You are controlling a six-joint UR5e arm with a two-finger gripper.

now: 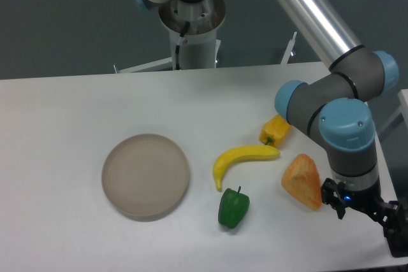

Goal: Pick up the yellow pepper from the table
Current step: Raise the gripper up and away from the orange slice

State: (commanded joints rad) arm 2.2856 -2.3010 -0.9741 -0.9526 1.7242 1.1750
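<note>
at the table's (76, 106) right edge the arm bends down, its gripper (382, 218) low by the corner; whether its jaws are wide or narrow cannot be told. the yellow pepper (274, 130) lies up-left of it, partly behind the wrist, touching the banana's (242, 158) tip. an orange wedge (303, 181) sits between; a green pepper (233, 208) and grey plate (146, 176) lie further left.

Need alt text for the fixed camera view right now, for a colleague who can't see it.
The yellow pepper lies on the white table, partly behind the arm's elbow; the gripper is at the lower right. Nearby are a banana, green pepper, orange wedge and round plate.
</note>
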